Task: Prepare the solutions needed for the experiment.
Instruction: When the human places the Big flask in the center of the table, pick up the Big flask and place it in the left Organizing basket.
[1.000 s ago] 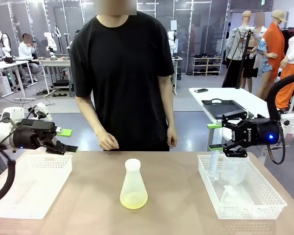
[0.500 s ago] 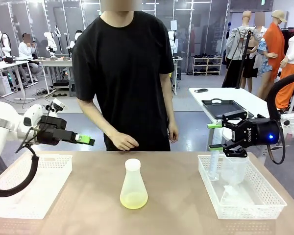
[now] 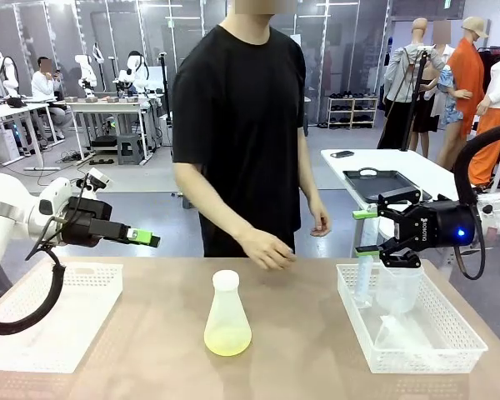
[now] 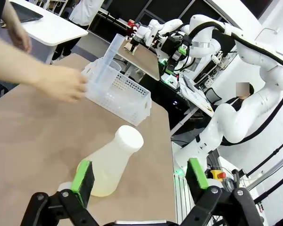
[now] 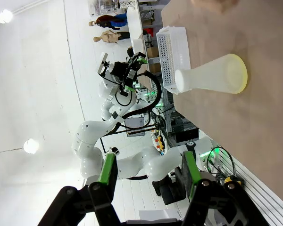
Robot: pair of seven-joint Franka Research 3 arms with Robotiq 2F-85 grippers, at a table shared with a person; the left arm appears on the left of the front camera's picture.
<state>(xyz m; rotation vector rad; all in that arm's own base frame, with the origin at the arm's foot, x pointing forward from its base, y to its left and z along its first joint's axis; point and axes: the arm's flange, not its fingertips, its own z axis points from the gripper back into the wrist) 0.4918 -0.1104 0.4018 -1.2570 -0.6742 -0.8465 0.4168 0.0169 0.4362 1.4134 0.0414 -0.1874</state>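
One conical flask of frosted translucent plastic (image 3: 227,317) stands upright near the middle of my tan desk (image 3: 300,367), capped with a small white round cap (image 3: 226,280). One shallow pool of pale yellow solution (image 3: 227,340) sits in its base.

Left pincer (image 3: 142,237): raised above the desk at the flask's 10 o'clock, well apart from it, green pads pointing toward 3 o'clock. Through its wrist camera I read the jaws as wide apart, nothing between them (image 4: 139,175), with the flask (image 4: 111,160) ahead and the yellow liquid low in its base (image 4: 99,188).

Right pincer (image 3: 368,230): hovering at the flask's 2 o'clock, over the near-left corner of a white perforated plastic basket (image 3: 450,333), well apart from the flask. Jaws wide, holding nothing, per its wrist camera (image 5: 148,176), where the upright flask (image 5: 212,75) appears sideways.

Counts: one flask, two white baskets. The second basket (image 3: 58,312) is at the desk's 9 o'clock edge. The right basket carries clear labware: one tall clear cylinder (image 3: 363,279) and one clear beaker (image 3: 397,290); I cannot tell what else lies in it.

One person in a black T-shirt (image 3: 242,125) stands at the far side, one hand (image 3: 268,250) above the desk at the flask's 1 o'clock, not touching it.
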